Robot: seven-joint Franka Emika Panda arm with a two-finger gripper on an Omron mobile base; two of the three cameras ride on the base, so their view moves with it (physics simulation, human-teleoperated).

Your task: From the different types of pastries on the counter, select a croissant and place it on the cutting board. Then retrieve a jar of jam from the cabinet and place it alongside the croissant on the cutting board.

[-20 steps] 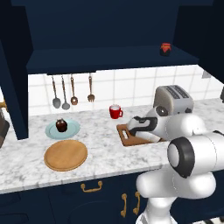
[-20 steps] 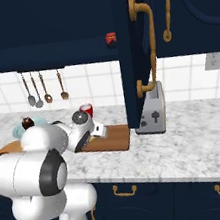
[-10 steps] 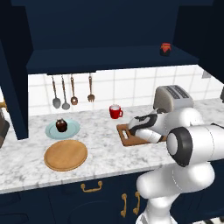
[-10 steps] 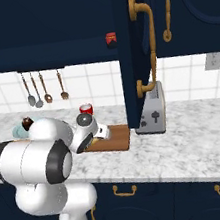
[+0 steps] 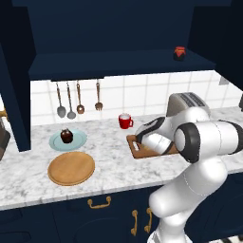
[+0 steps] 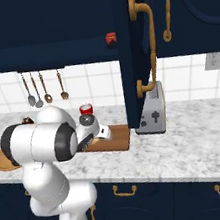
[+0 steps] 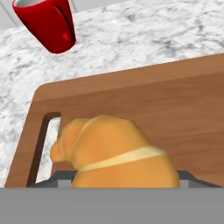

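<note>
The croissant [image 7: 116, 151] lies on the cutting board [image 7: 175, 105] beside its slot handle, close before the gripper [image 7: 118, 177]; whether the fingers grip it cannot be told. The jar of jam [image 5: 179, 53] sits on the cabinet [image 5: 118, 64] shelf, the red mug [image 7: 46, 24] on the counter [image 7: 144, 39]

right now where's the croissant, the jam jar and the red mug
croissant [image 7: 116, 151], hand view, middle of its golden top
jam jar [image 5: 179, 53], left base view, dark red body, on the cabinet shelf
red mug [image 5: 125, 121], left base view, its outer wall
</note>
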